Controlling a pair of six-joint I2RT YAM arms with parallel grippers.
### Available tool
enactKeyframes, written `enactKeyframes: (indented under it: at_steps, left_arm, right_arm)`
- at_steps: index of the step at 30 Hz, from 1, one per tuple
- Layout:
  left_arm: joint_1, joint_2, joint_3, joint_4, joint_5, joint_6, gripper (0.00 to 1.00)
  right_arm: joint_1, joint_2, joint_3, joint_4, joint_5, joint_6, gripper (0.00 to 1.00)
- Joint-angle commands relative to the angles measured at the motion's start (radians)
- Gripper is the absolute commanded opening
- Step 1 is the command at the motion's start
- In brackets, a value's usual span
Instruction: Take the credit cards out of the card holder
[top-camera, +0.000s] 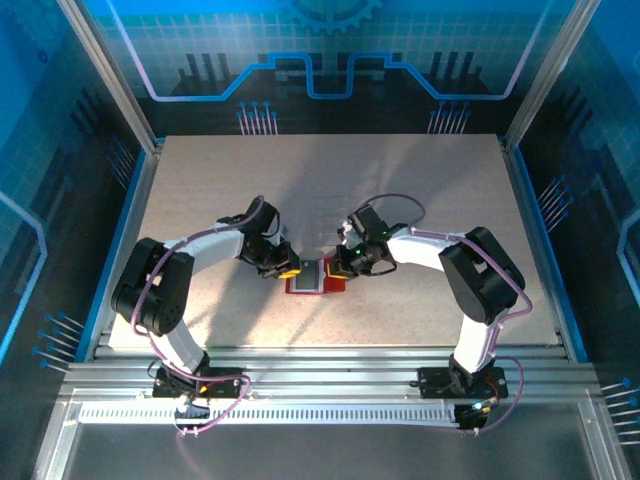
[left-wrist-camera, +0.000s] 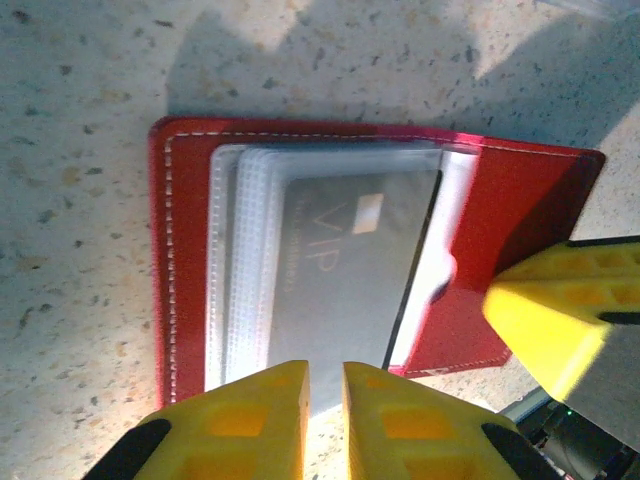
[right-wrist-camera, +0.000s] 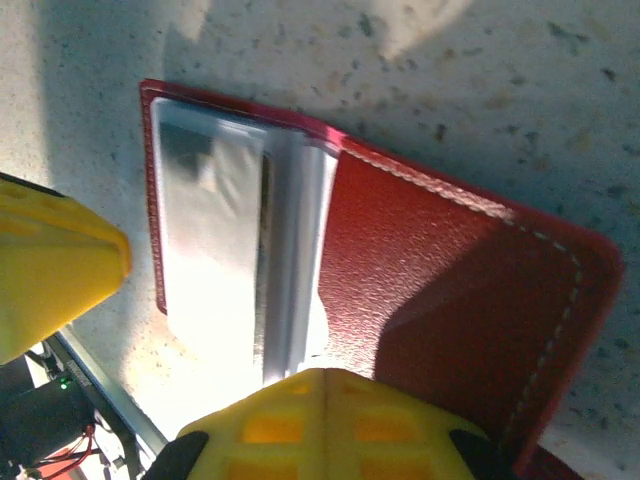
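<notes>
Where stitched red card holder (left-wrist-camera: 520, 200) gapes, grey credit card (left-wrist-camera: 340, 270); seemingly sleeved.

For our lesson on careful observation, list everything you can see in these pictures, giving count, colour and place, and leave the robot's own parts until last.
card holder: one, red, lying open on the table between the pincers
sleeves: several, clear, stacked inside the card holder
card: one seen, grey, marked VIP, in the top sleeve
table: one, pale speckled, under everything
walls: three, blue patterned, around the table
left arm and right arm: white and black, reaching in from the near edge
left pincer: yellow, at the sleeves' edge, fingers nearly together
right pincer: yellow, shut, over the red flap
</notes>
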Motion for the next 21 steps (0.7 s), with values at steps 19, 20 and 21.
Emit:
enactKeyframes:
  at_steps: [19,20,21]
  left_arm:
    - [0.039,-0.079,-0.015,0.024,0.051,0.008,0.16]
    - [0.038,-0.080,-0.015,0.024,0.056,0.007,0.16]
    - [0.038,-0.078,-0.014,0.024,0.059,0.004,0.16]
  right_arm:
    - [0.036,0.102,0.034,-0.099,0.026,-0.063,0.01]
    - [0.031,0.096,0.025,-0.104,0.030,-0.070,0.01]
    - [0.027,0.091,0.018,-0.111,0.033,-0.077,0.01]
